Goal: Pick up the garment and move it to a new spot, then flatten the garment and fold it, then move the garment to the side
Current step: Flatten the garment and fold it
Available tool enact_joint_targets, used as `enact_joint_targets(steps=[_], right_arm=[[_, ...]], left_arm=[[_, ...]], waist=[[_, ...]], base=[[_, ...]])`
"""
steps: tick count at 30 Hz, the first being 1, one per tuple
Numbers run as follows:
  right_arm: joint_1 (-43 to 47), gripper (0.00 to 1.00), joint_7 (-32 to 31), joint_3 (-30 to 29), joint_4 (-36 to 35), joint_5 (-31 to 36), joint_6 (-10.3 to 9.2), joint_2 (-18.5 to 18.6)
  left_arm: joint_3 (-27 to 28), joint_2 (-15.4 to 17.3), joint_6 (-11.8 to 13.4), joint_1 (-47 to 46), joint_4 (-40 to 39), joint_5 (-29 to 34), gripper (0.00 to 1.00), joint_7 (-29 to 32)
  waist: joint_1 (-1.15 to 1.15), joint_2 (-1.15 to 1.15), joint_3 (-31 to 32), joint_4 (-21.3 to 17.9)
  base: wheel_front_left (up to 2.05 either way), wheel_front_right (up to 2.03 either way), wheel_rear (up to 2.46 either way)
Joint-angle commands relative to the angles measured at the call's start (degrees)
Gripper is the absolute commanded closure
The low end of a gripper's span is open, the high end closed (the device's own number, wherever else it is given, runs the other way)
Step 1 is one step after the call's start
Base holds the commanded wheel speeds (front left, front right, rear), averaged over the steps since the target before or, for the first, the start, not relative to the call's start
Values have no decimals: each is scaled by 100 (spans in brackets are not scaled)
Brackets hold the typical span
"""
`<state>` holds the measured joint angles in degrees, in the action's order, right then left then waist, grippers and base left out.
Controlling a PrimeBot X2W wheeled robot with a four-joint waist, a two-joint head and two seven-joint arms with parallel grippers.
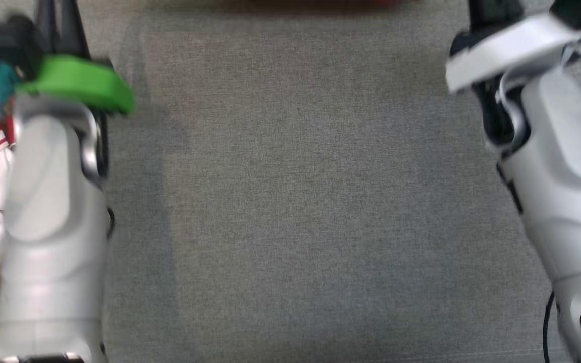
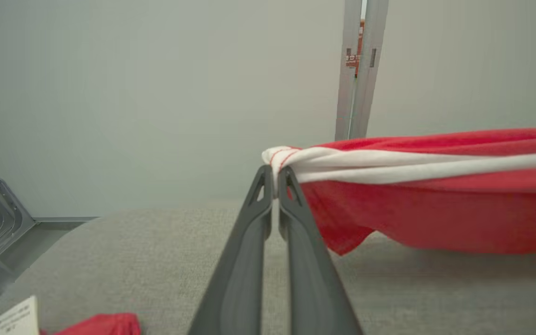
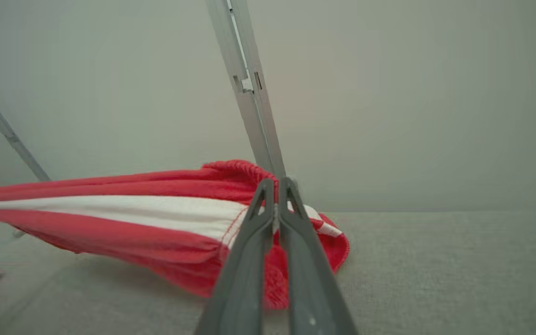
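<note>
Both my claws clenched on garment (image 2: 435, 204): left claw (image 2: 275, 179) one end, right claw (image 3: 275, 188) other. Cloth taut between, sagging toward counter (image 2: 156, 260). Step judged: spreading flat. Next: lower evenly, hold tension.

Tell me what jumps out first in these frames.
The red-and-white garment, stretched between both grippers over the grey fabric surface. The left gripper is shut on its white edge in the left wrist view, the right gripper on the other end in the right wrist view. The bright green bracket on the left arm, upper left of the head view, also stands out.
</note>
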<state>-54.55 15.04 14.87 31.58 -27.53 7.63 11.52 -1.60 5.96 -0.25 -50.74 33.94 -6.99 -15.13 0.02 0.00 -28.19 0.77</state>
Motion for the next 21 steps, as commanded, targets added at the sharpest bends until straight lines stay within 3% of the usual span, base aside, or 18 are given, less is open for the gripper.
enact_joint_targets(steps=[1, 11, 21], right_arm=[[303, 100, 20, -30, 22, -172, -26, 130], [2004, 100, 20, 474, -271, -852, -26, 244], [3340, 100, 25, 423, -504, -977, -26, 163]], left_arm=[[107, -10, 25, 348, -20, -79, 100, 0], [215, -249, 1, 2245, 79, -297, 100, -1], [22, -262, 81, 3430, 128, -754, 100, -2]], waist=[[-2, 0, 104, -17], [-2, 0, 851, -49], [-2, 0, 1753, 63]], base=[[0, 0, 0], [0, 0, 0], [0, 0, 0]])
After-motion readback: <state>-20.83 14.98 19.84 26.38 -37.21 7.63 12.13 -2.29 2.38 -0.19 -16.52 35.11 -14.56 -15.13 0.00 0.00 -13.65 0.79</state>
